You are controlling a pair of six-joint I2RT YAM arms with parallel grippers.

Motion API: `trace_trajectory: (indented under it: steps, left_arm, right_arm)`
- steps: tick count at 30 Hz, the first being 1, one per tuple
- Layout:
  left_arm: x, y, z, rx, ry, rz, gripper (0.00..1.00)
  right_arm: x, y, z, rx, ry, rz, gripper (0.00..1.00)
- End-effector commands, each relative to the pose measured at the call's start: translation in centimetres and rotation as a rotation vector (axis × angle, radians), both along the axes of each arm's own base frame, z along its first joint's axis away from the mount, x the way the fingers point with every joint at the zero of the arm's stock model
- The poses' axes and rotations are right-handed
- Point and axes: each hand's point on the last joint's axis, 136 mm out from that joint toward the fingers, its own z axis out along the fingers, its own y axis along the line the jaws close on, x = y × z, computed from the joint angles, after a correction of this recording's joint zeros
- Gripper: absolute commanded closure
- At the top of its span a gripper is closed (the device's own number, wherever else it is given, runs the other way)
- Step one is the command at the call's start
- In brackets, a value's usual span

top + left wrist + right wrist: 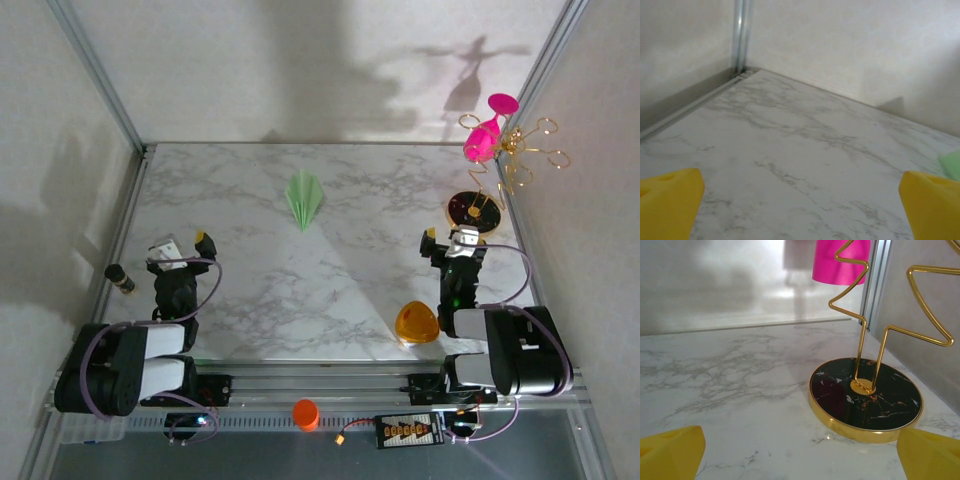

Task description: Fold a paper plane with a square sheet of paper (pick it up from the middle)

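The square sheet of paper lies folded into a pale green paper plane point(304, 198), a creased dart flat on the marble table at centre back, its tip toward the near edge. A sliver of the paper plane point(953, 164) shows at the right edge of the left wrist view. My left gripper point(187, 245) rests near the left front, open, its yellow fingertips point(669, 200) wide apart over bare marble. My right gripper point(447, 238) rests at the right front, open and holding nothing, with its fingertips point(671, 452) spread in front of a stand's base. Both are well apart from the plane.
A gold wire stand with a black round base point(474, 209) point(865, 397) holds a pink cup point(487, 135) at the back right. An orange rounded-triangle object point(416, 322) lies by the right arm. A small dark cylinder point(120, 279) sits at the table's left edge. Metal frame posts bound both sides.
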Motion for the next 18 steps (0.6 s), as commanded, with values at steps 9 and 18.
trace_trajectory:
  steps: [9, 18]
  left_arm:
    - [3.1, -1.0, -0.5, 0.013, -0.012, -0.085, 0.0]
    - [4.4, -0.6, -1.7, 0.037, 0.064, -0.002, 0.01]
  right_arm:
    - [1.4, 0.8, -0.2, -0.004, -0.05, 0.062, 0.01]
    - [2.3, 0.4, -1.2, 0.023, -0.007, 0.072, 0.01]
